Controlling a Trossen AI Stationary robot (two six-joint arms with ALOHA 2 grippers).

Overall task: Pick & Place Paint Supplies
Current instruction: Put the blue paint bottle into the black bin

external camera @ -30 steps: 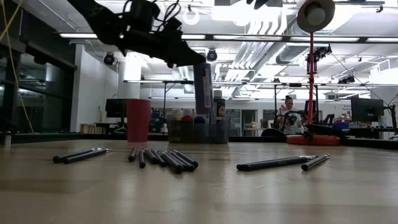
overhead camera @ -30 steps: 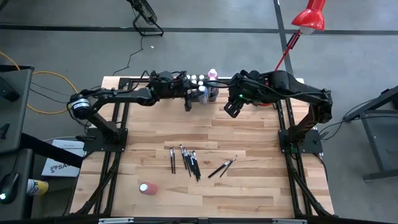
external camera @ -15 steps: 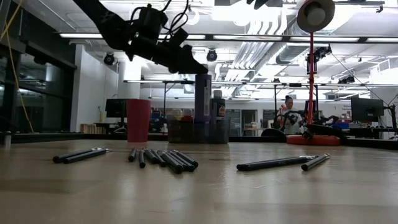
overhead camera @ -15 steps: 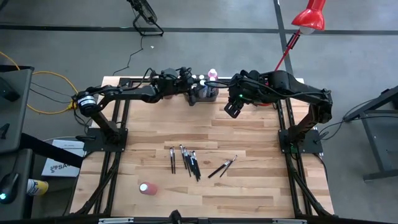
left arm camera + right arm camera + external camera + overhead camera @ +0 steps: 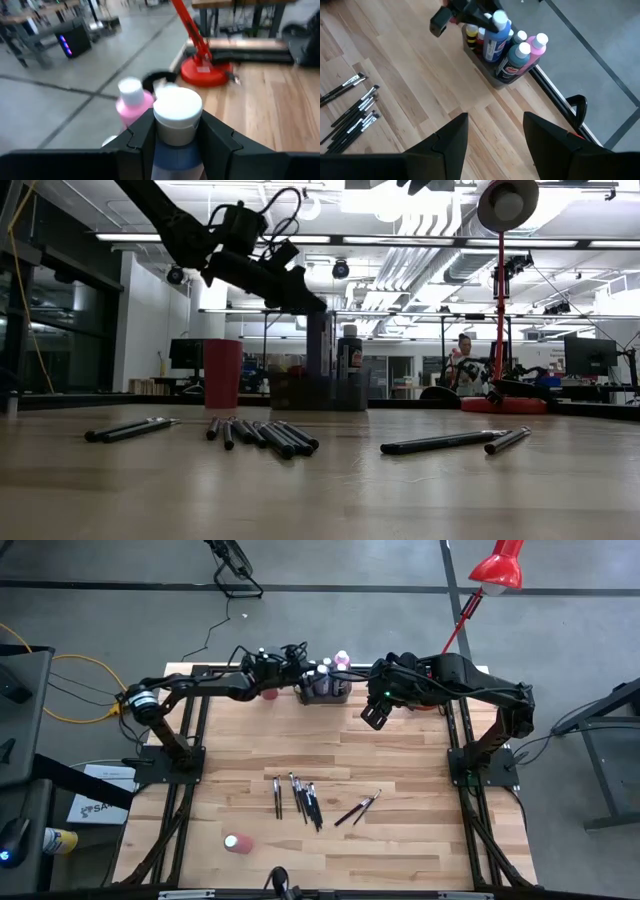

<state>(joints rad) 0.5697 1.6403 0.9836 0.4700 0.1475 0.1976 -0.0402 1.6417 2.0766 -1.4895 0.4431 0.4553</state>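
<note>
Left wrist view: a blue paint bottle (image 5: 176,125) is gripped by the left end effector (image 5: 177,135) over the tray (image 5: 325,695), top center. Right end effector (image 5: 492,137) is hung open nearby.

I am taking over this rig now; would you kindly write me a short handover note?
Left gripper: shut on a blue paint bottle, holding it at the grey tray at the table's far edge.
Right gripper: open, empty, waiting beside the tray.
Done: several bottles stand in the tray.
Left: the paintbrushes lie loose mid-table; the red cup stands near the front.
</note>
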